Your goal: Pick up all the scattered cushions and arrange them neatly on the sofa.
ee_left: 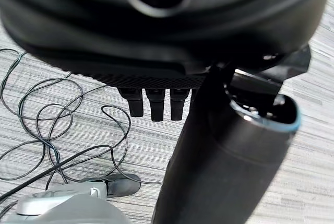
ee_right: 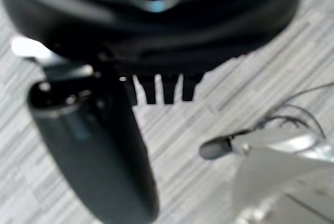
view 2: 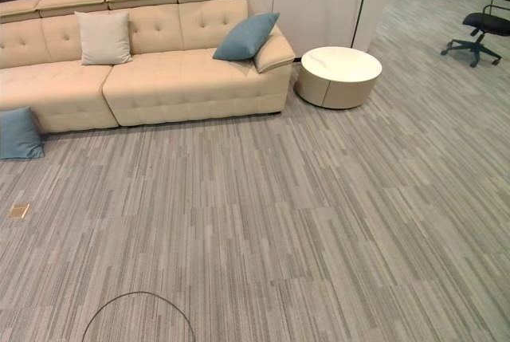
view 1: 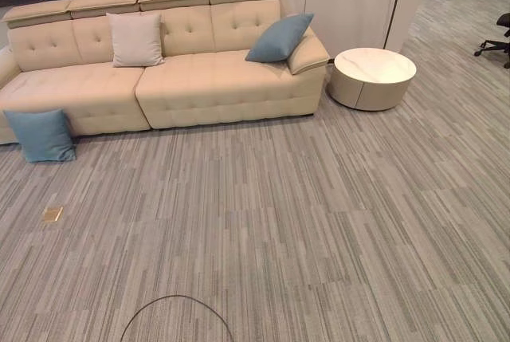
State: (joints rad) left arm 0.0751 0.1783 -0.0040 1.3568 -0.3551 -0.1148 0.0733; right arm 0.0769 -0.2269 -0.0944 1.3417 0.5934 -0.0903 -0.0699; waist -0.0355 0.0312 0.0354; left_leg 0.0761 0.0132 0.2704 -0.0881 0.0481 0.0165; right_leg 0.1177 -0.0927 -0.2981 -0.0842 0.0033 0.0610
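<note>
Cushions: two on the sofa (view 1: 191, 79), a blue one (view 1: 40, 135) on the striped carpet (view 1: 319, 222). Left hand (ee_left: 156, 101) and right hand (ee_right: 162, 91) fingers hang released, empty.

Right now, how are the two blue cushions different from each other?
The blue cushion on the floor stands on the carpet, leaning against the sofa's front at its left end; the blue cushion on the sofa sits up on the seat, propped against the right armrest. The floor one stands nearly square-on; the sofa one is tilted back at an angle. Both are blue and roughly square.
</note>
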